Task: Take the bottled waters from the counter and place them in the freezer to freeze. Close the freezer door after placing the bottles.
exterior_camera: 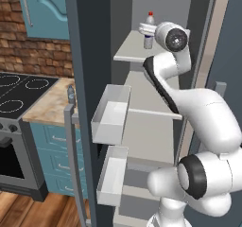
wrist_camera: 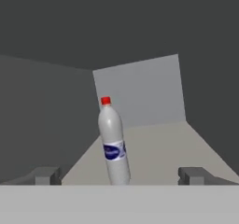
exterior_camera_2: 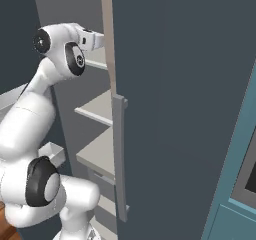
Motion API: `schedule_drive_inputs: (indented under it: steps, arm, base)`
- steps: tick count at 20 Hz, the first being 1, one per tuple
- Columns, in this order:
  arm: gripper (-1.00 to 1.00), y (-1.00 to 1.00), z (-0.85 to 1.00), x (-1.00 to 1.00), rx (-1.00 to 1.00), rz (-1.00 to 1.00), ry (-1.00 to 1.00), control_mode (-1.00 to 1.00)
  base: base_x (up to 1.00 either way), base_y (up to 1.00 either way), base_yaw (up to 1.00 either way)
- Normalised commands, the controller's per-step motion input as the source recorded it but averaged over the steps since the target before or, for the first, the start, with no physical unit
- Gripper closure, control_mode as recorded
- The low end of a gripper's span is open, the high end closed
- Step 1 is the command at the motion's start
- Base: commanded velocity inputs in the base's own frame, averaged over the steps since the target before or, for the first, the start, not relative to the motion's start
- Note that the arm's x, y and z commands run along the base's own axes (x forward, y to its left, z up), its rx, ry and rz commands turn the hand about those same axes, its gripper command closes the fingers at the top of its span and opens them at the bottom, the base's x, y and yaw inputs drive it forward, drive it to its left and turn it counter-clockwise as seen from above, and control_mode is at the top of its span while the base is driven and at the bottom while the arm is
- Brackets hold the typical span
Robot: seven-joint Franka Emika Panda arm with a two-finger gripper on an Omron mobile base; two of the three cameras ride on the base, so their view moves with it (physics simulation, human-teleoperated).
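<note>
Inside the freezer, dark grey side walls and a pale back wall are surrounding an upper shelf where the whitish bottle with the red cap is standing upright. Just before that bottle, the claw is hanging released, fingertips spread clear of it. Left of the freezer, the grey-blue bottle is standing on the desk, beside the open freezer door.
</note>
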Motion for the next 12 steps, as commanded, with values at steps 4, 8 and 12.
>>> schedule_drive_inputs:
  steps: [4,8,12]
  arm:
    - [-1.0,0.14,0.17,-0.75,0.0,0.19,0.0,-1.0]
    - [-1.0,0.2,0.09,-0.75,0.0,0.22,0.03,-1.0]
    - [-1.0,0.24,0.17,-0.79,-0.04,0.19,0.09,-1.0]
  base:
    - [0.0,0.0,0.0]
    - [0.0,0.0,0.0]
    - [0.0,0.0,0.0]
